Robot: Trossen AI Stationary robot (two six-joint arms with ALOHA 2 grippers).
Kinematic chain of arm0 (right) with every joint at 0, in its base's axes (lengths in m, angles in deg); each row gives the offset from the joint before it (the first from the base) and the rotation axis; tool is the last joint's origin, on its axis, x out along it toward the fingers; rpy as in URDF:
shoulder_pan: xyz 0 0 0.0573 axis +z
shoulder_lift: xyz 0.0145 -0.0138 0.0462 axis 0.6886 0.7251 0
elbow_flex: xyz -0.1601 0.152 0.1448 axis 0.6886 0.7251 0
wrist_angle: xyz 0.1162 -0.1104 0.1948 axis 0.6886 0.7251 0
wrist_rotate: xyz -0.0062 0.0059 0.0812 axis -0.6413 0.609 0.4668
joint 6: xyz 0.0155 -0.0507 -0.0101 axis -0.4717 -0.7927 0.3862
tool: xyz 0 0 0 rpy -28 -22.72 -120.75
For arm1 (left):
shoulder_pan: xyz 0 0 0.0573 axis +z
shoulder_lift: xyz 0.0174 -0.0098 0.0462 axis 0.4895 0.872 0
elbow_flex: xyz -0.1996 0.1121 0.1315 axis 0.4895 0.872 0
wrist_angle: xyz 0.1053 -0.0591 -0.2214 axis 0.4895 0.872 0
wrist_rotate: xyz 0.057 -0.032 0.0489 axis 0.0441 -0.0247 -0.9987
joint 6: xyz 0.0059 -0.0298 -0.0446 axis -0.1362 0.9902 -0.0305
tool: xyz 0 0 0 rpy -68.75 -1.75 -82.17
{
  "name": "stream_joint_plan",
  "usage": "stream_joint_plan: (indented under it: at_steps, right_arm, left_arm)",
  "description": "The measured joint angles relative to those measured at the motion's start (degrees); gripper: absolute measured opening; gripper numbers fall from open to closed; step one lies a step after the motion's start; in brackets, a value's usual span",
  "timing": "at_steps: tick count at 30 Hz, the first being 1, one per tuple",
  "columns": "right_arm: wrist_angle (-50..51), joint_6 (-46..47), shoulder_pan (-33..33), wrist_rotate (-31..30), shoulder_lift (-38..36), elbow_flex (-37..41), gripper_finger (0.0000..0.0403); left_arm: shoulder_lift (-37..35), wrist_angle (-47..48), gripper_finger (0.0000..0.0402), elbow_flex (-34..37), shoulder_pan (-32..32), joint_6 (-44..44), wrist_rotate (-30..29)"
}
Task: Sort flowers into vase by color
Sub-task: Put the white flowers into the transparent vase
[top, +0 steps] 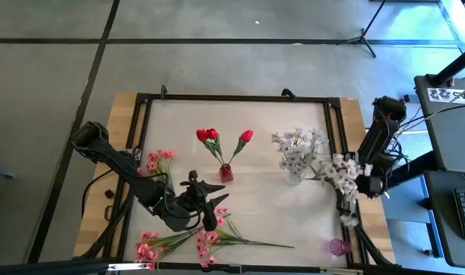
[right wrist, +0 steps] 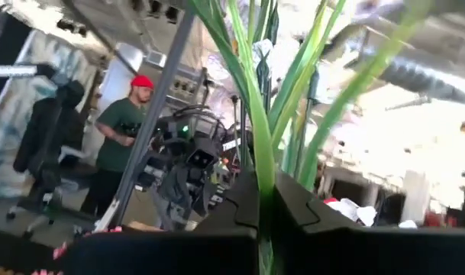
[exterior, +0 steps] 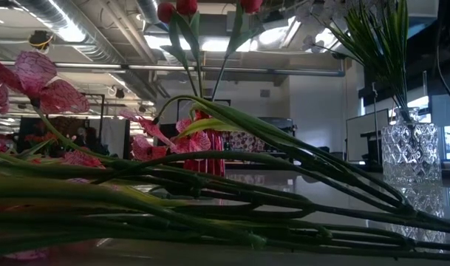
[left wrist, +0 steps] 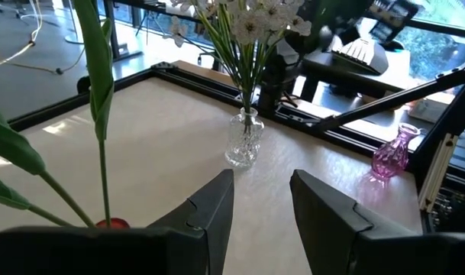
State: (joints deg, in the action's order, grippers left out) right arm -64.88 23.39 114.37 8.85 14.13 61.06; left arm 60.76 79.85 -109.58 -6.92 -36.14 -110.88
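Note:
Red tulips (top: 217,139) stand in a small red vase (top: 226,173) at mid table. Some white sprigs (top: 297,145) stand in a clear glass vase (left wrist: 243,141). Pink sprays (top: 188,241) lie flat along the near edge, with one more (top: 159,160) at the left. An empty pink vase (top: 337,246) stands at the near right corner. My left gripper (left wrist: 263,206) hovers part open high above the pink sprays, holding nothing. My right gripper (right wrist: 266,202) sits at the table's right edge, shut on a white sprig (top: 343,174). My right gripper pinches the white sprig's green stems (right wrist: 264,179) between its two fingers. Several thin stems and leaves run away from the fingertips. In the high view the sprig's white blossoms (top: 340,169) hang out to the left of the gripper, above the table's right rail, lifted clear.
A black metal frame (top: 232,98) borders the work area, with a rail close beside the right gripper. In the low view the pink sprays' green stems (exterior: 225,199) fill the foreground. A person (right wrist: 121,130) stands in the room beyond. Bare tabletop lies between the red vase and the pink vase.

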Motion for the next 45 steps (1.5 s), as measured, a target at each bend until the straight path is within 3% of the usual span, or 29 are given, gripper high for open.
stream_joint_plan:
  at_steps: [11,17,30,37,45]
  right_arm:
    - [0.28,2.35,-6.79,4.89,-4.51,7.83,0.0006]
    - [1.03,4.57,-8.99,4.08,-4.44,8.36,0.0006]
    - [4.19,8.77,-9.01,-5.03,-4.42,8.48,0.0007]
    - [5.72,10.52,-9.01,-13.05,-4.42,8.53,0.001]
    - [11.2,16.05,-9.01,-23.99,-4.42,8.08,0.0073]
  left_arm:
    - [0.0,0.0,0.0129,0.0,1.14,1.02,-0.09]
    - [0.0,0.04,0.0129,0.0,1.4,1.03,0.16]
    - [0.02,0.04,0.0129,0.0,1.4,0.55,0.24]
    - [0.02,0.04,0.0129,0.0,1.4,0.52,0.28]
    - [0.0,0.06,0.0129,0.0,1.4,0.48,0.28]
